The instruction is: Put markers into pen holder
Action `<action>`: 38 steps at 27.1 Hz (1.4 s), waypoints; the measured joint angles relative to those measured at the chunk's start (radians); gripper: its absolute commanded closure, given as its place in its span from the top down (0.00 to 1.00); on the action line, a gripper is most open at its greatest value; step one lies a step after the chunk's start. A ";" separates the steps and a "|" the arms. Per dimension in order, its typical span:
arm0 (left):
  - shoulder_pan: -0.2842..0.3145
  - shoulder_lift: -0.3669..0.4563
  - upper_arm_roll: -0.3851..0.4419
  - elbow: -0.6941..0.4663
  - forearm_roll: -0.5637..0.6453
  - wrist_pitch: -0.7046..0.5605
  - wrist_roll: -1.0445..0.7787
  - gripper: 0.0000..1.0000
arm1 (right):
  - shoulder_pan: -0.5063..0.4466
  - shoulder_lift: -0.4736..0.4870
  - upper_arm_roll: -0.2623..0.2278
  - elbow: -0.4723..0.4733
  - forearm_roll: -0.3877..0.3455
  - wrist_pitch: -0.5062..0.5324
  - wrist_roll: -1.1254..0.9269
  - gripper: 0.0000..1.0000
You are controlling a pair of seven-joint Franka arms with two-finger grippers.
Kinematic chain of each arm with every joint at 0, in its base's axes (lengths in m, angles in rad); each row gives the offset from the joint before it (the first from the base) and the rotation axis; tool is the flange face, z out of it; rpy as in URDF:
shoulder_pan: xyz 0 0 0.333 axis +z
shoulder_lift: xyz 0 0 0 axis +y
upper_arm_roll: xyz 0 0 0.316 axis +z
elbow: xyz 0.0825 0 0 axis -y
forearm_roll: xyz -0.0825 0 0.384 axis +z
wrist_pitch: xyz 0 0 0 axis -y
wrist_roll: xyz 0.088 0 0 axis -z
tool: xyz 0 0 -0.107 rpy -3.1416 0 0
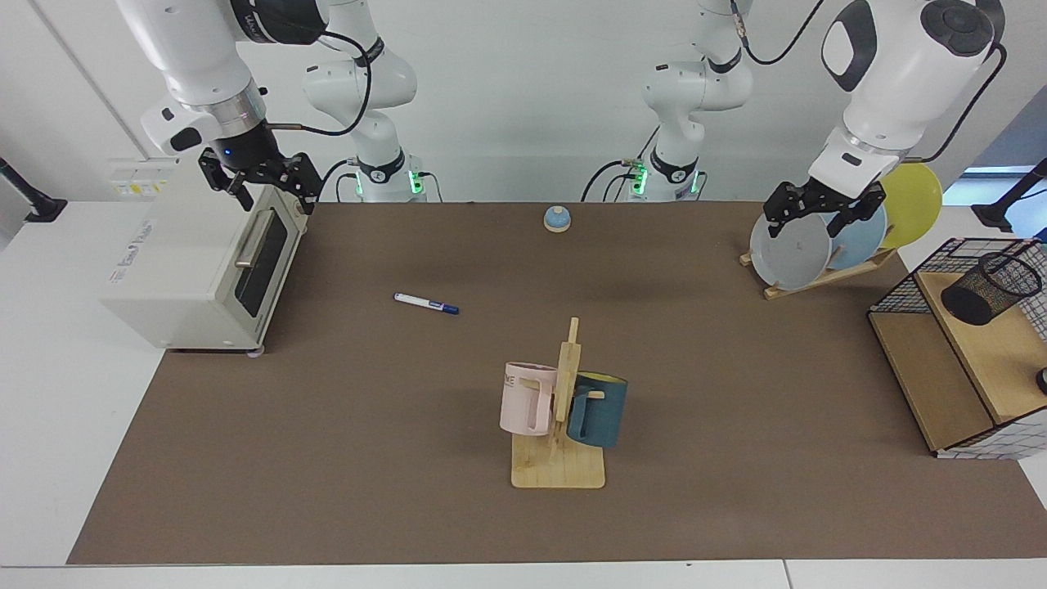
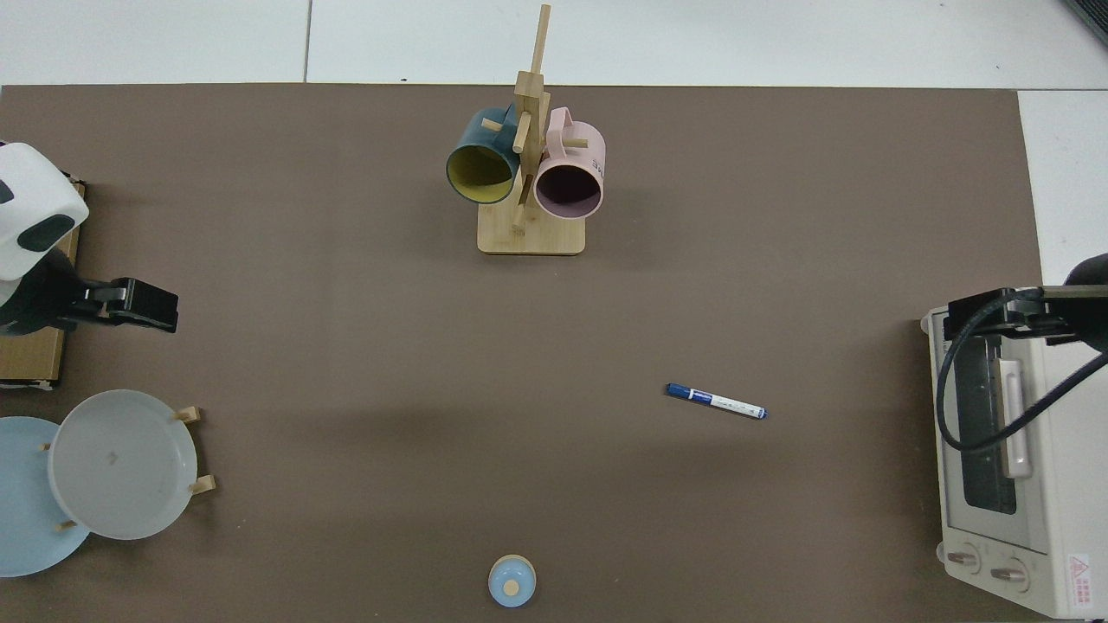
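The white marker [image 1: 425, 303] with its dark blue cap lies flat on the brown mat, left of centre; from above the marker [image 2: 715, 401] is seen right of centre. The black mesh pen holder [image 1: 990, 288] leans tilted inside a wire-mesh shelf unit at the far right; the top view does not show it. My right gripper [image 1: 276, 200] hangs open above the toaster oven, well left of the marker. My left gripper [image 1: 806, 233] hovers open in front of the plates, left of the pen holder. Both hold nothing.
A toaster oven [image 1: 204, 270] stands at the left. A wooden mug rack [image 1: 560, 458] with pink and teal mugs stands in front of centre. Plates [image 1: 789, 249] lean in a wooden rack at the back right. The wire mesh is part of a wooden shelf unit. A small blue bell [image 1: 557, 218] is at the back.
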 measured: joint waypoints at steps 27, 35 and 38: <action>0.000 0.013 0.001 0.000 0.000 0.050 0.009 1.00 | -0.001 -0.001 -0.003 0.000 0.011 0.004 0.017 1.00; 0.000 0.016 0.001 -0.013 0.000 0.050 0.020 1.00 | -0.007 -0.001 -0.006 -0.011 0.032 0.038 0.195 1.00; 0.000 0.016 0.001 -0.021 0.000 0.051 0.021 1.00 | -0.005 -0.001 -0.005 -0.030 0.041 0.046 0.262 1.00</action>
